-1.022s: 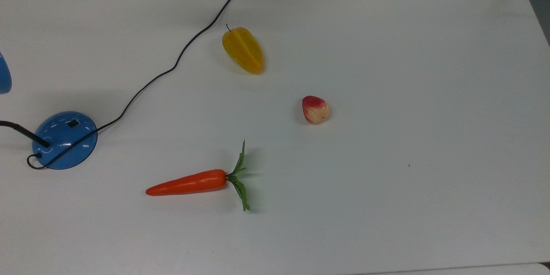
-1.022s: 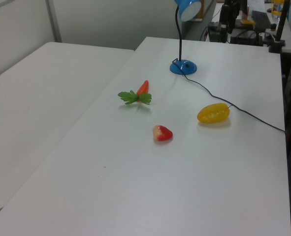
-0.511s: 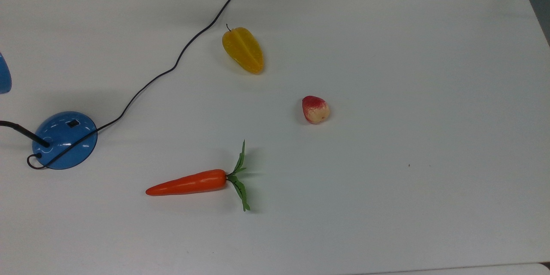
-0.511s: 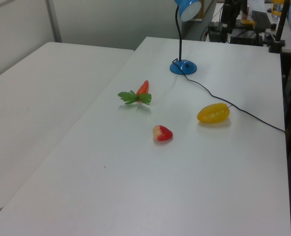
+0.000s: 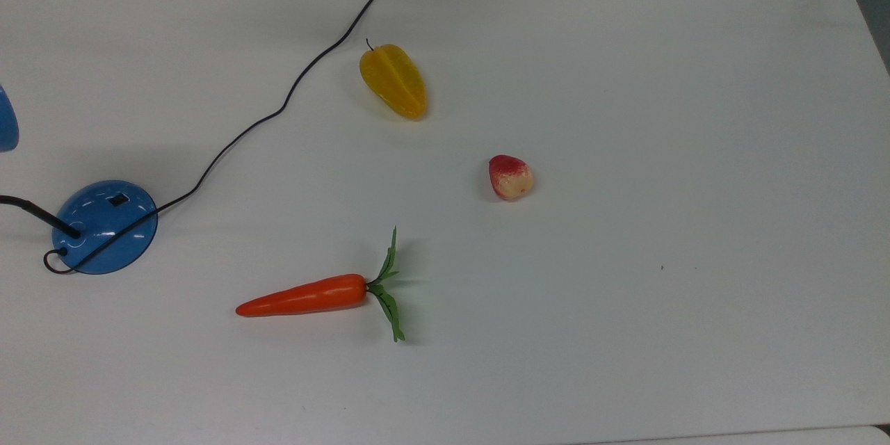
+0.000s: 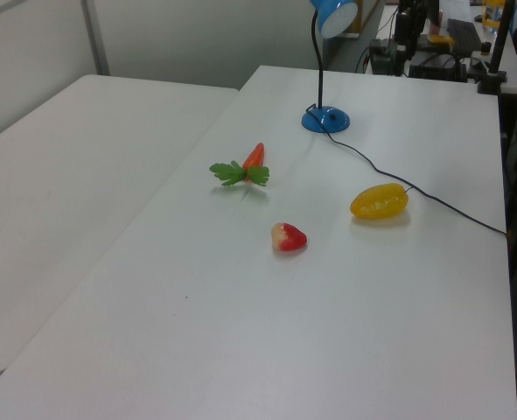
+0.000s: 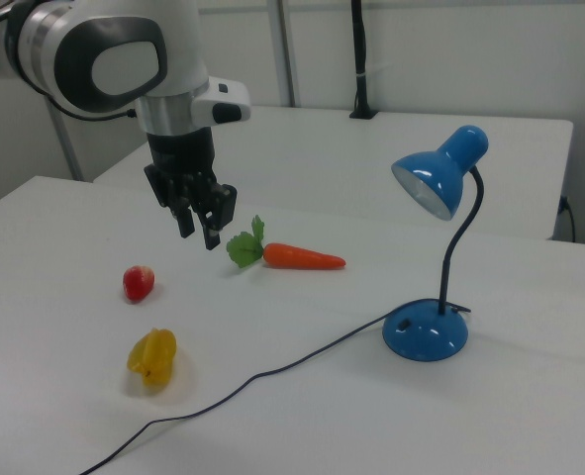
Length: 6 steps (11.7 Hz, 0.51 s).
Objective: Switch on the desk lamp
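Nothing on table [image 5: 626, 83] moved since earlier frames. Gripper [image 7: 201, 226] hangs above table, fingers slightly parted, empty — well apart from desk lamp [image 7: 426, 332] (shade unlit). Switch [image 5: 119, 199] untouched; reach and press remain.

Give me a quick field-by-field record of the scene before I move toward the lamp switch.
gripper: above the table, near the carrot's leaves in the right view, holding nothing
desk lamp: upright, shade unlit
switch: black, on the blue base, untouched
cord: runs from the base past the yellow fruit
carrot: lying flat
yellow fruit: on the table
red fruit: on the table
table: white
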Tool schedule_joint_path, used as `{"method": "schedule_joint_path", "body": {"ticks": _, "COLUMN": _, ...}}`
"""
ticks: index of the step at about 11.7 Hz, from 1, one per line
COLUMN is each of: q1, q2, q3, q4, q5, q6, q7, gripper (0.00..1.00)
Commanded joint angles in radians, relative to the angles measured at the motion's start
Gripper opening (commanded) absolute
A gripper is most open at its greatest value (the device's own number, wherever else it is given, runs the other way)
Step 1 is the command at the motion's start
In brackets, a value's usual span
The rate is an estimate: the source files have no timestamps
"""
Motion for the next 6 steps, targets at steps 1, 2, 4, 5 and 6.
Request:
{"method": "schedule_joint_path", "body": {"ticks": 1, "q1": -0.022, "q2": -0.003, "q3": -0.008, "q4": 0.006, "q5": 0.01, "q6": -0.021, "q7": -0.008, "gripper": 0.01}}
{"method": "schedule_joint_path", "body": {"ticks": 2, "q1": -0.041, "q2": 0.0, "q3": -0.004, "q4": 0.006, "q5": 0.013, "q6": -0.019, "q7": -0.008, "gripper": 0.0}}
{"method": "schedule_joint_path", "body": {"ticks": 4, "q1": -0.11, "q2": 0.002, "q3": 0.04, "q4": -0.01, "q5": 0.017, "q6": 0.022, "q7": -0.006, "gripper": 0.0}}
{"method": "schedule_joint_path", "body": {"ticks": 5, "q1": -0.184, "q2": 0.0, "q3": 0.106, "q4": -0.027, "q5": 0.017, "q6": 0.065, "q7": 0.013, "gripper": 0.0}}
{"method": "schedule_joint_path", "body": {"ticks": 6, "q1": -0.249, "q2": 0.0, "q3": 0.166, "q4": -0.043, "q5": 0.017, "q6": 0.112, "q7": 0.059, "gripper": 0.0}}
